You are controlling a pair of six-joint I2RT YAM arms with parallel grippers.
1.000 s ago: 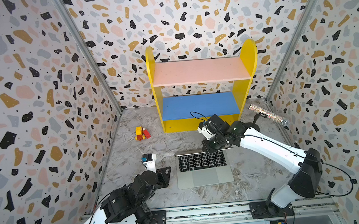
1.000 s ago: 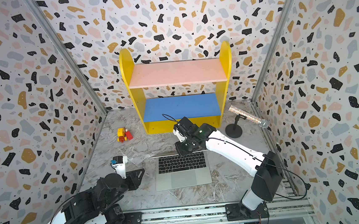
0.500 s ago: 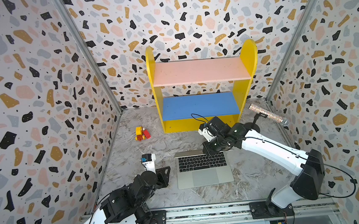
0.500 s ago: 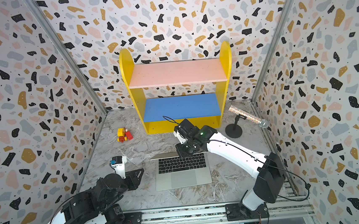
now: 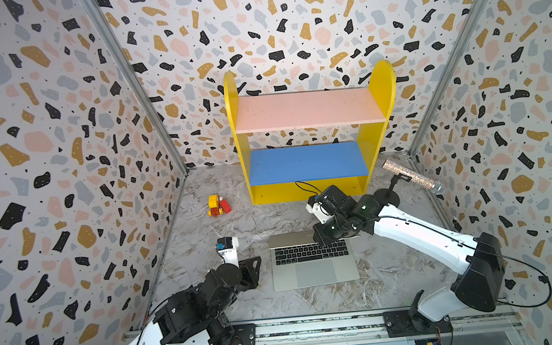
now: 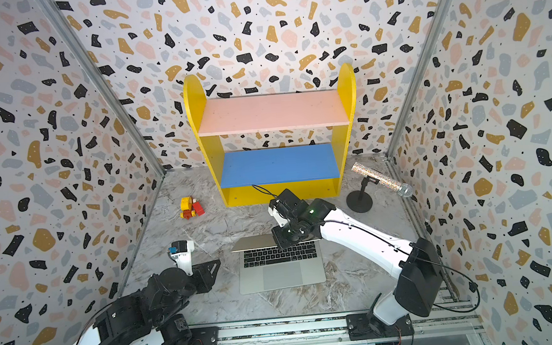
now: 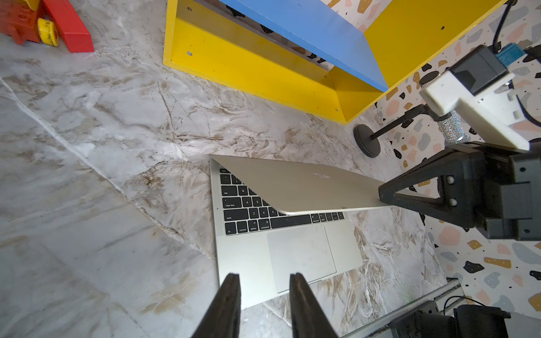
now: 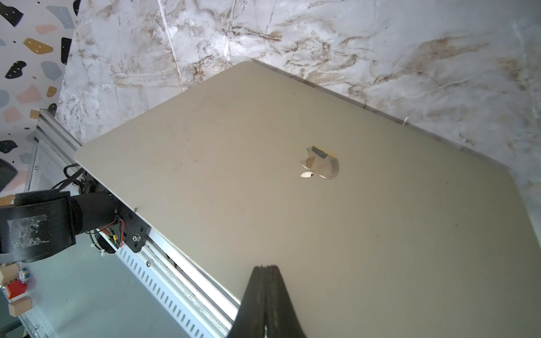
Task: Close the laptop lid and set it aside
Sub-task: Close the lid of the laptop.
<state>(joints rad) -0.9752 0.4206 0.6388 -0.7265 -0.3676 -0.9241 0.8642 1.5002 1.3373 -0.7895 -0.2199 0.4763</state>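
Since lid [image 7: 295, 187] has tipped from near-upright to half-shut over keys [image 7: 248, 212], closing well underway. Right end effector [image 8: 265, 267] clenched, tips pushing lid back. Left end effector [image 7: 263, 278] parted, empty. Laptop [image 5: 314, 264] lower centre, on counter [image 5: 205, 232].

Marble desk [image 5: 191, 227]: laptop [image 5: 313, 273] ctr, yellow shelf [image 5: 276, 193] above it, toy blocks [image 5: 218, 205] ctr-left, mic stand [image 6: 358, 202] right.

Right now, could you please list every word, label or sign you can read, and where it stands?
"tab": on the laptop keyboard.
"caps lock": same keyboard.
"shift": same keyboard.
"control": same keyboard.
"option": same keyboard.
"command": same keyboard.
Apple logo, wordless: on the laptop lid.
Label on the microphone clip: too small.
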